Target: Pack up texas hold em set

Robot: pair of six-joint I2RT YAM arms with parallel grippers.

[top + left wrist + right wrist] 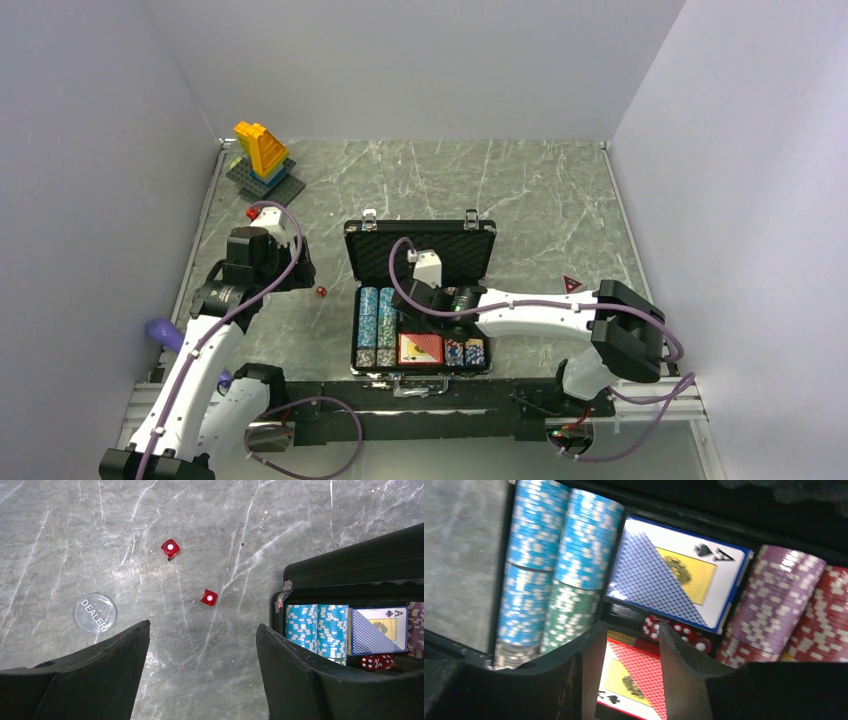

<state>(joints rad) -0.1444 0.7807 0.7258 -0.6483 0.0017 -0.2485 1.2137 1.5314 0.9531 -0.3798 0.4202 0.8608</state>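
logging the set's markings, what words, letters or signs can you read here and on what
"DEALER": on the clear dealer button lying on the marble table.
"A" with a spade: on the blue card deck.
Red card deck: corner mark too blurred to read.
One white pip up: far red die, near red die.

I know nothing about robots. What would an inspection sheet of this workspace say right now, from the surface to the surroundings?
Surface: grey marbled table.
Job's things: black case open, holding chip rows, blue deck, red deck and boxed dice; loose dice and a clear dealer button lie on the table.
Clutter: brick tower, far left corner.
Grippers: left gripper open near the loose dice, empty; right gripper slightly open over the red deck, empty.
Cables: purple cables loop along both arms.
Surroundings: plain pale walls on three sides.
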